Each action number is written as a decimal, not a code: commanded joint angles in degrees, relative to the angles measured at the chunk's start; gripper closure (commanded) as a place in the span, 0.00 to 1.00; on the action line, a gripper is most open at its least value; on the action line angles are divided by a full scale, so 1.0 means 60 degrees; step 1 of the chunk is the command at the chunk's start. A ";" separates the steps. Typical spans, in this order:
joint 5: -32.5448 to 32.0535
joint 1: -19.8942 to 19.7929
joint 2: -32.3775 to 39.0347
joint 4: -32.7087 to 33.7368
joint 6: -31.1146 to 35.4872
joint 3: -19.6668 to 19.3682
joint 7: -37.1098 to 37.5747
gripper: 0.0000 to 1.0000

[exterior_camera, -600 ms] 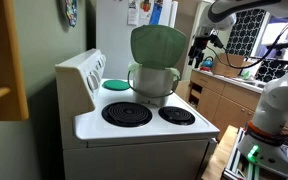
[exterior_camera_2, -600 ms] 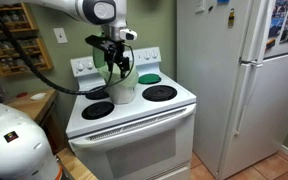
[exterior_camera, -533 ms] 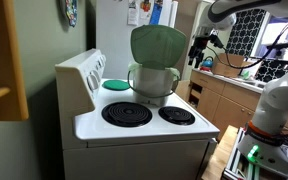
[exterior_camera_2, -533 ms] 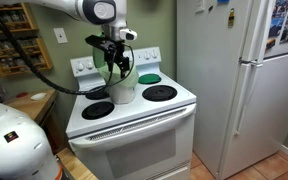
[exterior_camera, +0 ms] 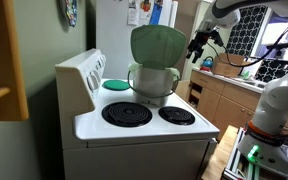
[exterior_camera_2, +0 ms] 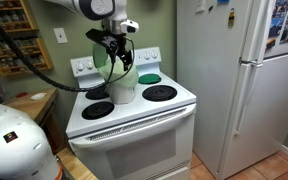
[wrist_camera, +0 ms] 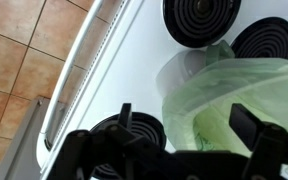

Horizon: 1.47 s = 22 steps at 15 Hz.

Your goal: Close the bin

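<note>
The bin [exterior_camera: 154, 82] is a pale rounded container that stands between the stove burners. Its dull green domed lid [exterior_camera: 157, 45] stands upright, open. It also shows in an exterior view [exterior_camera_2: 122, 92]. My gripper [exterior_camera: 198, 44] hangs open and empty by the raised lid, also seen in an exterior view [exterior_camera_2: 117, 50]. In the wrist view the gripper [wrist_camera: 187, 125] is beside the green lid [wrist_camera: 234, 100], which shows mostly toward the right finger. The pale bin body [wrist_camera: 189, 65] shows beyond it.
The white stove [exterior_camera: 144, 128] has black coil burners [exterior_camera: 127, 114]. A flat teal-green disc [exterior_camera: 116, 84] lies on a rear burner. The stove's back panel [exterior_camera: 82, 75] rises behind it. A white fridge [exterior_camera_2: 234, 80] stands beside the stove. Wooden cabinets [exterior_camera: 219, 100] stand further off.
My gripper has risen slightly beside the lid. The bin and its lid have not moved.
</note>
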 commanded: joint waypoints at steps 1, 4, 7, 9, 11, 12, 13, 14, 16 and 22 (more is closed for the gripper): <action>0.0609 -0.0011 -0.0358 0.0204 -0.0385 -0.0277 -0.0258 0.00; 0.0650 -0.0109 -0.0400 0.0505 -0.0674 -0.0316 -0.0126 0.00; 0.0668 -0.0099 -0.0453 0.0856 -0.0837 -0.0356 -0.0311 0.00; 0.0495 -0.0057 -0.0430 0.1223 -0.1262 -0.0302 -0.0395 0.00; 0.0536 -0.0077 -0.0321 0.1696 -0.1861 -0.0214 -0.0137 0.00; 0.0560 -0.0053 -0.0307 0.1897 -0.2100 -0.0199 -0.0198 0.00; 0.0627 0.0003 -0.0317 0.2069 -0.2236 -0.0195 -0.0330 0.00; 0.0703 0.0055 -0.0323 0.2212 -0.2342 -0.0193 -0.0424 0.00; 0.1011 0.0204 -0.0319 0.2431 -0.2251 -0.0137 -0.0571 0.00; 0.2743 0.0832 -0.0307 0.2414 -0.1848 0.0201 -0.0937 0.00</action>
